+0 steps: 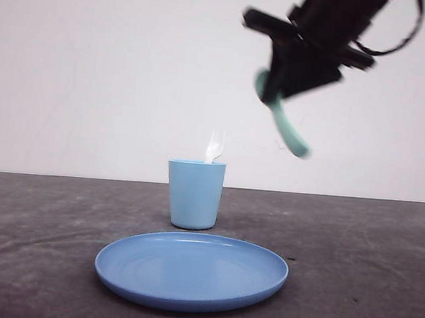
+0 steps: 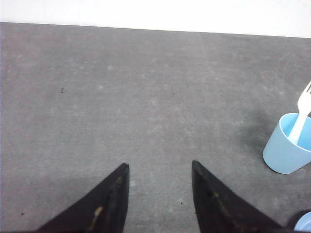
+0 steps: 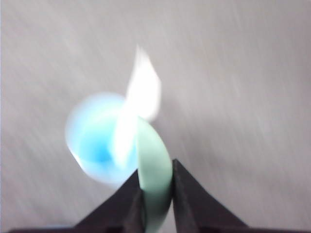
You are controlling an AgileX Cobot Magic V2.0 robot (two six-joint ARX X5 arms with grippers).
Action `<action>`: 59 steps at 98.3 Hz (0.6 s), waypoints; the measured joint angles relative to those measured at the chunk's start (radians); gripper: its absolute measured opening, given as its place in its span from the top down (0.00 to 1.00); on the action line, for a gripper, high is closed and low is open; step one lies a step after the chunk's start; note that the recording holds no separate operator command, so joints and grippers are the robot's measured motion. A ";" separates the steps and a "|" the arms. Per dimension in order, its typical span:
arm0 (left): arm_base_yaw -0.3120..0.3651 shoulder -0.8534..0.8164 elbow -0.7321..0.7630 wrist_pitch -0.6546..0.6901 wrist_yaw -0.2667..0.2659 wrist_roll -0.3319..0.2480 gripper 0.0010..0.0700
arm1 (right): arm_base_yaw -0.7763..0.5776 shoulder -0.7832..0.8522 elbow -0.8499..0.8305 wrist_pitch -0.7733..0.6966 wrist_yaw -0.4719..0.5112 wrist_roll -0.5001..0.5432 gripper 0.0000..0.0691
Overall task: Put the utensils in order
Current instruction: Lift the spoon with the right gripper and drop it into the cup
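**Spoon Held Aloft Above Cup, Fork Already Inside**

The pale mint-green plastic spoon [image 1: 283, 125] hung in the air, above and to the right of the cup in the front view, tilted with one end slanting down and to the right. The right gripper [image 1: 277, 90] was clamped on it; in the right wrist view the two dark fingers [image 3: 127, 204] pressed against either side of the green spoon [image 3: 154, 179], its visible length rising between them. That view was blurred.

The small white plastic fork [image 1: 214, 147] stood in the light blue plastic cup [image 1: 195, 194], tines up and showing above the rim. From the left wrist camera the fork [image 2: 302, 109] leaned against the cup's inner wall [image 2: 286, 145].

The cup stood upright on the dark grey table [image 1: 44, 234], just behind the round blue plate [image 1: 191, 271], which lay flat nearer the camera. Cup and plate were close together, though whether they touched could not be told.

The left gripper [image 2: 160, 167] hovered over bare tabletop, its fingers [image 2: 114, 194] apart with nothing between them, and the cup was off to one side.
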 joint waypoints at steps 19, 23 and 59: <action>0.000 0.000 0.000 0.000 0.000 0.000 0.67 | 0.031 0.001 0.000 0.207 -0.004 -0.055 0.92; 0.000 0.000 0.000 0.000 0.000 0.000 0.67 | 0.036 0.002 0.000 0.244 -0.004 -0.064 0.92; 0.000 0.000 0.000 0.000 0.000 -0.001 0.67 | 0.061 0.114 0.000 0.492 -0.007 -0.161 0.92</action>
